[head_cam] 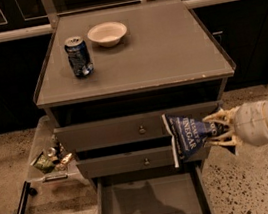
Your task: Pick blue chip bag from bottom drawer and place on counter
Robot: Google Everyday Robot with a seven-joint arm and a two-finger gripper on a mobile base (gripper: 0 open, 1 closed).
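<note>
The counter (166, 53), the grey top of the cabinet, lies above the jaws and mostly to their left. The bottom drawer (183, 192) stands pulled out below the jaws and to their left, its grey floor showing. The two upper drawers (112, 131) are at jaw height, directly left of them. The pale arm (267, 119) comes in from the right edge behind the jaws. At its tip the gripper (209, 128) hangs in front of the cabinet's right side, beside the upper drawers and above the open drawer. Its jaws are clamped on the right side of the blue chip bag (186, 133). The bag is in the air just left of the jaws, long axis near level, white sealed edge on the far side from them, and "VINEGAR" running across that axis. A low tray (36, 144) of litter sits on the floor far left of the jaws. A white bowl (107, 33) and a soda can (78, 56) stand on the counter, well above and left of the jaws, near each other.
</note>
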